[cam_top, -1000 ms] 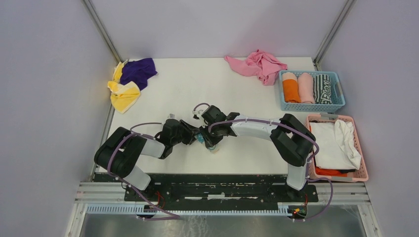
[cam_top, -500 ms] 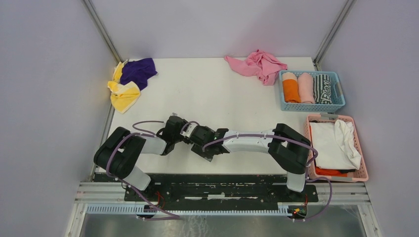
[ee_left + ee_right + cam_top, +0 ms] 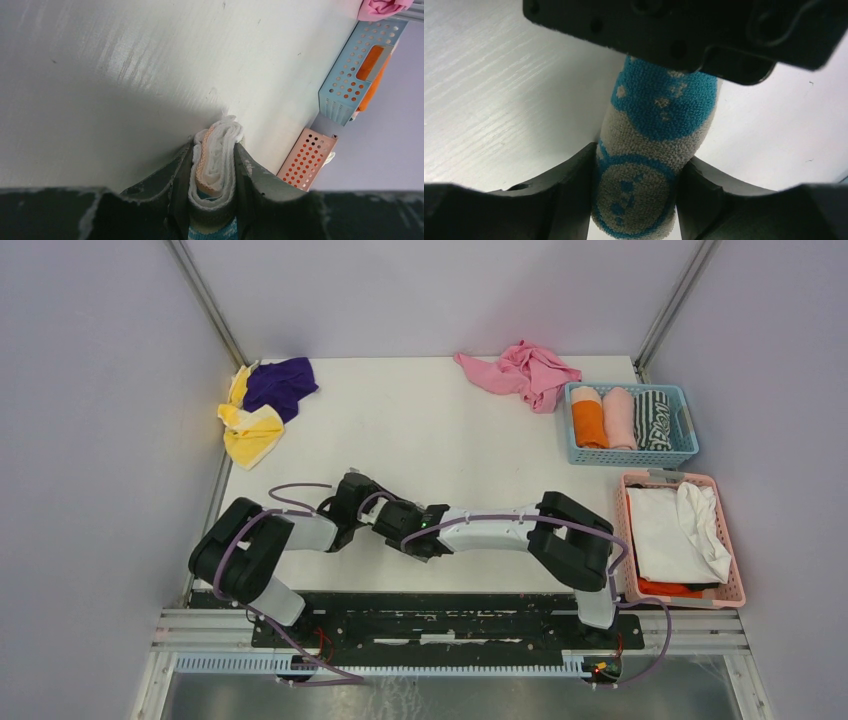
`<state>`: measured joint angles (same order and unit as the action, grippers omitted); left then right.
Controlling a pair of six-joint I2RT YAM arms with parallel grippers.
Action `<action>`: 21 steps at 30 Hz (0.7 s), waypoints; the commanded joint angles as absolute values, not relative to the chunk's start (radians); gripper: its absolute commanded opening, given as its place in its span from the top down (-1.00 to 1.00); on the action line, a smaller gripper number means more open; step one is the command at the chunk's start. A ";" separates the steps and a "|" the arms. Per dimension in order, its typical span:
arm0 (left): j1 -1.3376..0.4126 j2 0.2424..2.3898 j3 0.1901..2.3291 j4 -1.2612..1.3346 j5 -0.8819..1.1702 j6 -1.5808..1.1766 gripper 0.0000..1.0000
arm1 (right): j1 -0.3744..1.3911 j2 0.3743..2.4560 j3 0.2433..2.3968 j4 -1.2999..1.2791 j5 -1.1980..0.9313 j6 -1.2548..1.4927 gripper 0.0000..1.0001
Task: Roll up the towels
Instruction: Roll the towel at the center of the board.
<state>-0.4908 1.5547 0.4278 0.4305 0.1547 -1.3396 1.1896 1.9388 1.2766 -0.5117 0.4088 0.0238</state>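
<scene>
Left gripper [image 3: 215, 150] is clamping the layered end of the rolled towel [image 3: 659, 115], while the right gripper [image 3: 639, 175] is closing on its patterned end (blue circles on grey). The roll is sitting at the table's [image 3: 430, 410] six o'clock, hidden from above by both wrists. My call: both should be pressing evenly so no layers spring loose before the blue basket [image 3: 630, 457] at two o'clock.

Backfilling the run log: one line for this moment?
left jaws: shut on rolled towel | right jaws: closing on same towel | blue basket: three rolls | unrolled: pink towel, purple towel, yellow towel
</scene>
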 commanded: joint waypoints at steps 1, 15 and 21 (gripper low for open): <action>-0.508 1.581 0.399 0.229 0.087 -1.318 0.28 | 1.182 2.010 1.286 -0.516 0.417 0.035 -0.15; -0.476 1.549 0.588 0.118 0.072 -1.151 -0.16 | 1.164 1.942 1.227 -0.567 0.466 0.053 0.90; -0.353 1.500 0.837 -0.146 0.033 -0.964 -0.30 | 1.115 1.847 1.210 -0.627 0.513 0.065 0.99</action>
<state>-0.4320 1.5452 0.6788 0.0719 0.1078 -1.1572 1.1503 1.9205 1.2381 -0.5289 0.4778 0.0628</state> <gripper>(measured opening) 0.631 0.419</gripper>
